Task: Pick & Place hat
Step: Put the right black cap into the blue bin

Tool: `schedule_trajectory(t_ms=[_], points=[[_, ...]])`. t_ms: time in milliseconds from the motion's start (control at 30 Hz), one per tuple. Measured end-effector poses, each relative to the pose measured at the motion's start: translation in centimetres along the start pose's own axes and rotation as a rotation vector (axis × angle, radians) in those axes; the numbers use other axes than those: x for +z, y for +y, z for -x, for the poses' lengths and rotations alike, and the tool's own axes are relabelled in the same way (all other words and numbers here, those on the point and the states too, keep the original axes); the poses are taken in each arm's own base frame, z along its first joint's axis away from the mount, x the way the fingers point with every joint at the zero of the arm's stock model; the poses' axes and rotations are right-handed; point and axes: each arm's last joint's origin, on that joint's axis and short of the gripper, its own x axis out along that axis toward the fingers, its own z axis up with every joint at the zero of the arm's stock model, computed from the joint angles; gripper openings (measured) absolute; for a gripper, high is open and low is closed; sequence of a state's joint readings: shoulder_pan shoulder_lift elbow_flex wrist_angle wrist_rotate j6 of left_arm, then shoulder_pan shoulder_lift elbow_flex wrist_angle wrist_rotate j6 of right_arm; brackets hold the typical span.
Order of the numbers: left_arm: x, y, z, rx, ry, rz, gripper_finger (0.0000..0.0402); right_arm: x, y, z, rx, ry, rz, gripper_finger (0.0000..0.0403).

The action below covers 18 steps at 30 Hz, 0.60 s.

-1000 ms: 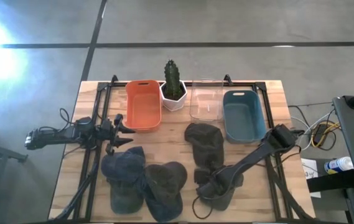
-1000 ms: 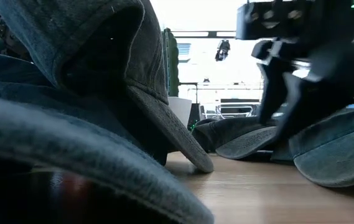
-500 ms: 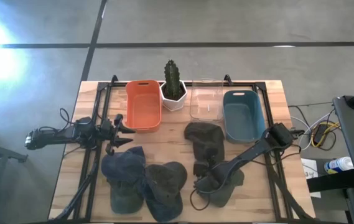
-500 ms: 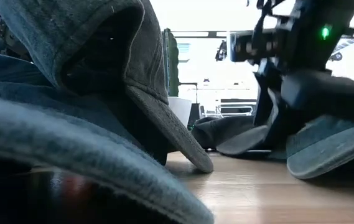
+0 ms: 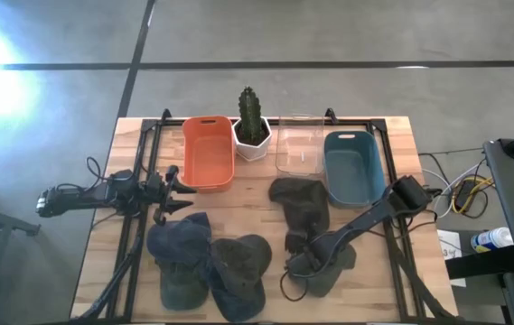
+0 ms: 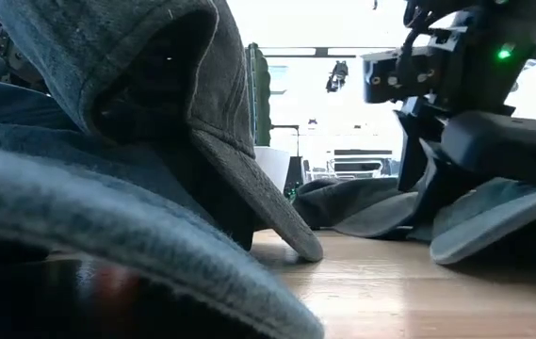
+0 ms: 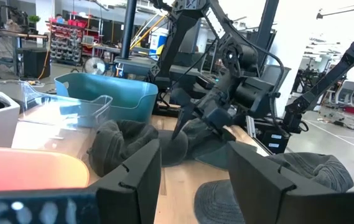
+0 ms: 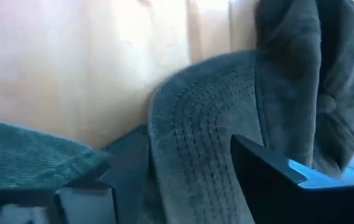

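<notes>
The right end effector (image 5: 294, 267) sits low on a dark hat (image 5: 324, 264) beside the blue bin (image 5: 353, 168).

No text, label, brand, number or sign can be read in any view; distant shelves and equipment in the room behind are too small for lettering to be made out.

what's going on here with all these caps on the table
The right gripper is down at the far right cap, its open fingers straddling the brim; in the low view the near right cap's brim tilts up off the wood. The left gripper waits open beside the orange bin, holding nothing. Three more caps lie on the table, and the bins hold no cap.
</notes>
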State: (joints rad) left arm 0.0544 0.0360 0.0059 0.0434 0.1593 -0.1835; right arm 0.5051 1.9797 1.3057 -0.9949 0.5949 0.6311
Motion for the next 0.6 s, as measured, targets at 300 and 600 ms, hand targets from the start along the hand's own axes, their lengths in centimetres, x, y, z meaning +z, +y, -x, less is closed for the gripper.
schedule_trajectory(t_ms=[300,600], points=[[0.0,0.0,0.0,0.000,0.000,0.000,0.0174,0.6,-1.9,-0.7,-0.044,0.050,-0.095,0.0047],[0.0,0.0,0.0,0.000,0.000,0.000,0.0174,1.5,-4.7,2.7,0.016,-0.032,-0.244,0.0009]])
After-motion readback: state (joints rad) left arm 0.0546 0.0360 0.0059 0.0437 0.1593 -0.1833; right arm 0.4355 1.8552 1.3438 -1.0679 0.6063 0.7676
